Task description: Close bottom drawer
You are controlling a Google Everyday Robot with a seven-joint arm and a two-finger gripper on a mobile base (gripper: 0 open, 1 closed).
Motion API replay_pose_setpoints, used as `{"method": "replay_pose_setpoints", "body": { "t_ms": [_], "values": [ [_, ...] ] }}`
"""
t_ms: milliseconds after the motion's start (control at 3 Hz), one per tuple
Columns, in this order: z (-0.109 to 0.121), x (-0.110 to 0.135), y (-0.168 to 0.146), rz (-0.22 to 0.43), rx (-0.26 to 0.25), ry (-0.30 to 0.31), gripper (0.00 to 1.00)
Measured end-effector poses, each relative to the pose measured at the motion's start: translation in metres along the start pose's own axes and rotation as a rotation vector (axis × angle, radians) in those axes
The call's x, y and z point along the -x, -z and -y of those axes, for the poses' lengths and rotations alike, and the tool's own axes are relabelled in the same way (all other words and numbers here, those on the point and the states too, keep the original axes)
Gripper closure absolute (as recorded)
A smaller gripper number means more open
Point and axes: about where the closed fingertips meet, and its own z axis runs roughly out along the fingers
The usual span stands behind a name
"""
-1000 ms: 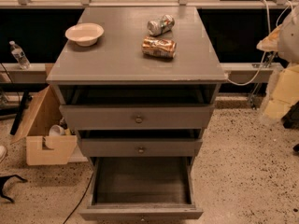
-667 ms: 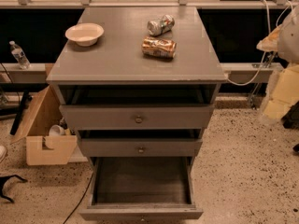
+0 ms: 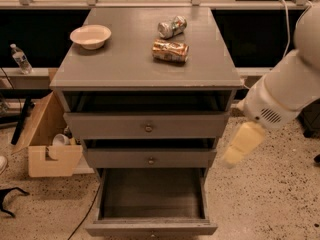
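A grey wooden cabinet (image 3: 145, 69) stands on a speckled floor, seen from the front and above. A white robot arm (image 3: 285, 89) reaches in from the right edge of the view. It ends in a pale yellow gripper (image 3: 242, 144), which hangs low beside the cabinet's right side. Whether the gripper is open or closed cannot be told.

Below the gripper and to its left in the view is the bottom drawer (image 3: 152, 204). It is pulled far out, showing its deep dark grey box, and the gripper is apart from it. The middle drawer (image 3: 150, 159) is level with the gripper, and its right end is just beside the gripper's tip. This drawer is open a little. The top drawer (image 3: 147, 126) is slightly above the gripper and to its left, also open a little.

On the cabinet top, well above the gripper, are a pale bowl (image 3: 90, 36), a crushed silver can (image 3: 172, 26) and a gold can (image 3: 170, 51) lying on its side. Far to the gripper's left, a cardboard box (image 3: 47, 149) sits on the floor against the cabinet, and a water bottle (image 3: 20, 59) stands on a ledge behind it.
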Motion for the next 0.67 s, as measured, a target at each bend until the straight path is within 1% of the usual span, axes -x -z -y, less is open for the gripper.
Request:
{"method": "replay_pose_setpoints", "body": {
  "t_ms": [333,667],
  "values": [
    [-0.0107,0.0133,-0.0793,0.085,0.059,-0.139,0.00],
    [-0.0113,0.0130,-0.0798,0.084,0.061,-0.139,0.00]
  ]
}}
